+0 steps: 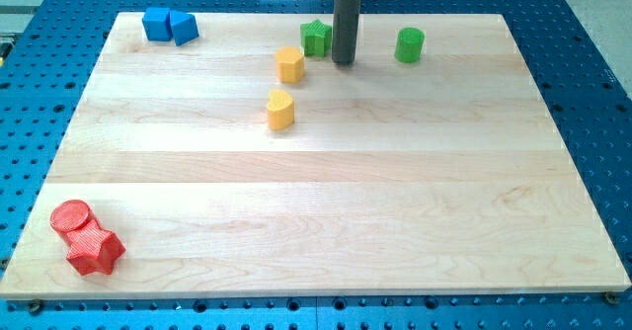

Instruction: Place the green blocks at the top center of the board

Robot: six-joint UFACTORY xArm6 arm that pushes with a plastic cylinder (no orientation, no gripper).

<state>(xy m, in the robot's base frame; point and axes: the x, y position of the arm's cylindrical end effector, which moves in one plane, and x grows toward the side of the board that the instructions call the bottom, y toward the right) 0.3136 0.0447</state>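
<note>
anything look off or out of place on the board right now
Nothing is damaged or tipped. The two green blocks sit apart: the green star to the view's left of my tip, the green cylinder well to its right, right of top center.

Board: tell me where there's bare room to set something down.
The widest bare patch runs from the lower yellow block to the view's bottom and right edges, bordered at lower left by the two red blocks. It is crowded at top centre: my tip, the green star block and upper yellow block.
</note>
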